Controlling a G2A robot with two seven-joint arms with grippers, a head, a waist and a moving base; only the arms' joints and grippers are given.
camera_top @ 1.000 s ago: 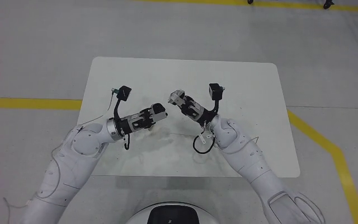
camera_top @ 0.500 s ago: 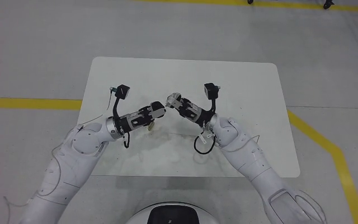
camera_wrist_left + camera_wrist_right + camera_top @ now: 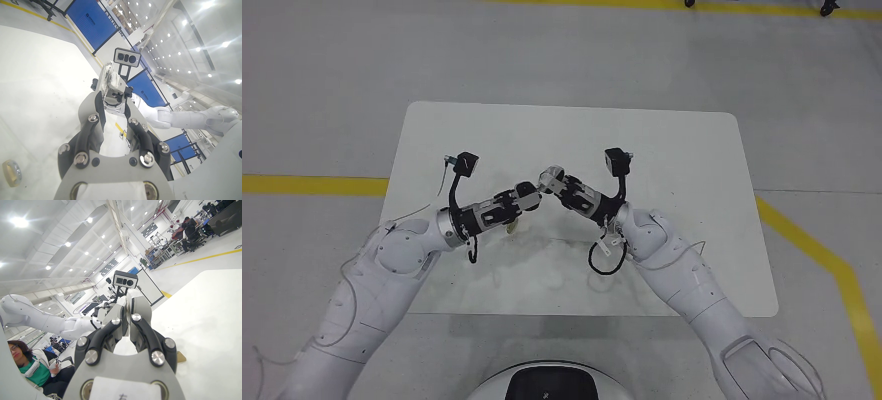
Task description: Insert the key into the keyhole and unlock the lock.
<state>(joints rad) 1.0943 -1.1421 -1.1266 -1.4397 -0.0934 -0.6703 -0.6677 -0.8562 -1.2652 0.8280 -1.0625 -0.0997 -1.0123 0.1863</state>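
A white counter (image 3: 672,140) with rounded corners stands on a pale grey floor (image 3: 342,80) marked with yellow lines (image 3: 302,185). Blue partition panels (image 3: 94,24) line the hall beyond it, under a high white ceiling dotted with bright lights (image 3: 19,221). Desks (image 3: 175,247) and black office chairs (image 3: 191,236) crowd one far side.

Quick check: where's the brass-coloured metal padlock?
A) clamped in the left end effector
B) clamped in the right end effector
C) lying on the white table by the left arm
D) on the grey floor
C: the brass-coloured metal padlock lies on the white table beside the left arm's wrist, apart from the left end effector and the right end effector, which meet tip to tip nearby.
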